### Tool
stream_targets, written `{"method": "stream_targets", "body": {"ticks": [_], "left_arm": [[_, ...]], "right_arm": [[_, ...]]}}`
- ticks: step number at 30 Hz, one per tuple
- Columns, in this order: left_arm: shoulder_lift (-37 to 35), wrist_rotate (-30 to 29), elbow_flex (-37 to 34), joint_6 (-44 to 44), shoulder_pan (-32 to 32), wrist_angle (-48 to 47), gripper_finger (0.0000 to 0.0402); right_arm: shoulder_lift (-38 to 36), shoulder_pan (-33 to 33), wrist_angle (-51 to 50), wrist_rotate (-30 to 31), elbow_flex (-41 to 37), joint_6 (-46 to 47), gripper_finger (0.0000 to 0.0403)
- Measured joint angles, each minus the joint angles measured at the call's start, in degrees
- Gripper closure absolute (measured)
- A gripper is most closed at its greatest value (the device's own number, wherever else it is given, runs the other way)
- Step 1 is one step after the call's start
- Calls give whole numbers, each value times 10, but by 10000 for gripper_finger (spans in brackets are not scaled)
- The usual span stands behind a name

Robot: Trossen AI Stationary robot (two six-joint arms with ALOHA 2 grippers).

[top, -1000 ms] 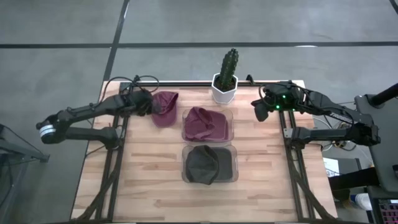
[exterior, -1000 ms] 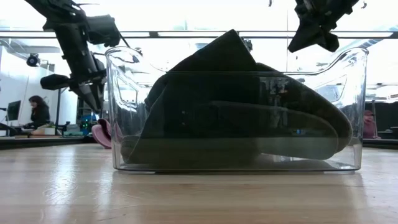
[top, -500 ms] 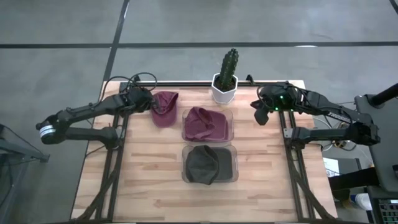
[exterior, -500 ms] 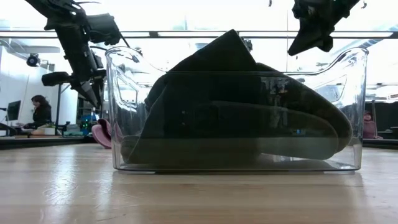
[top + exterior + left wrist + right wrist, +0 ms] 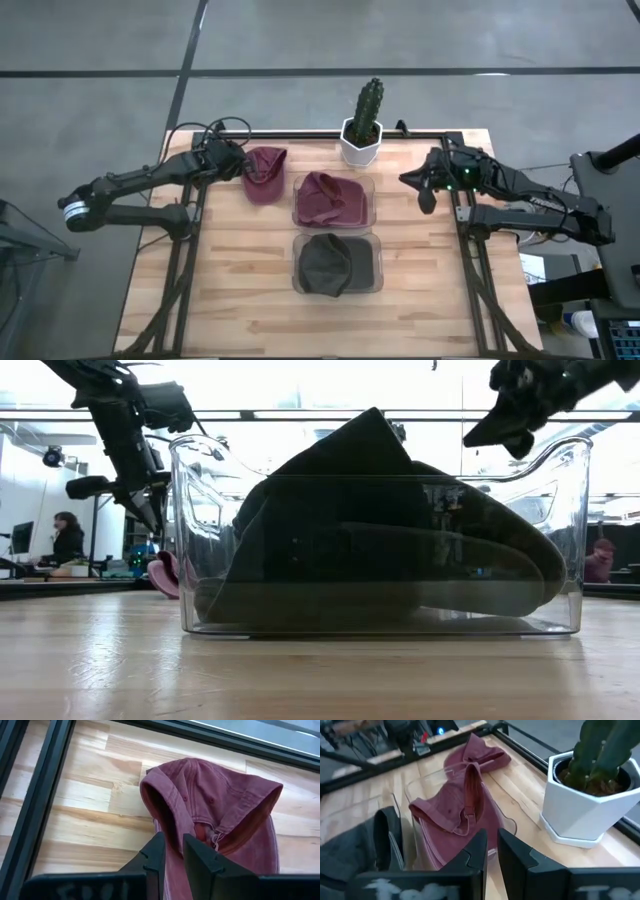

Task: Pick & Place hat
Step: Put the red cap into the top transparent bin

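Note:
A maroon hat (image 5: pixel 266 175) lies crumpled on the wooden table near its far left corner and fills the left wrist view (image 5: pixel 220 805). My left gripper (image 5: pixel 240 168) (image 5: pixel 172 840) is at the hat's left side, slightly open above it. A second maroon hat (image 5: pixel 332 198) sits in a clear bin, and a dark hat (image 5: pixel 330 265) (image 5: pixel 380 550) sits in the bin nearer to me. My right gripper (image 5: pixel 425 195) (image 5: pixel 491 835) hovers right of the bins, shut and holding nothing. My left gripper is over the maroon hat's folded rim (image 5: pixel 172 827) on the hat's left side. It comes slanting down from the table's left. The hat rests on the table, bunched and slack; how many layers, if any, are between the fingers I cannot tell.
A cactus in a white pot (image 5: pixel 362 125) (image 5: pixel 592 785) stands at the far edge, between the arms. The two clear bins (image 5: pixel 372 180) (image 5: pixel 560 530) sit mid-table, one behind the other. Bare wood lies left, right and near of the bins. A dark frame rail (image 5: pixel 30 820) runs along the table's edge.
My right gripper has drifted a little toward the table's near edge and tipped more level, staying shut. The left gripper and the maroon hat have stayed about where they were.

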Motion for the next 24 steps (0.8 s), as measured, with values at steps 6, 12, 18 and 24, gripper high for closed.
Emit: {"method": "stream_targets", "body": {"ticks": [6,12,18,24], "left_arm": [[0,-11,0,-27,0,0,342],[0,-3,0,-20,0,1,338],[0,13,0,14,0,1,299],[3,9,0,20,0,2,220]], "right_arm": [[-41,0,43,0,-52,31,364],[-53,0,44,0,-57,39,364],[-53,0,44,0,-57,37,364],[-53,0,43,0,-57,37,364]]}}
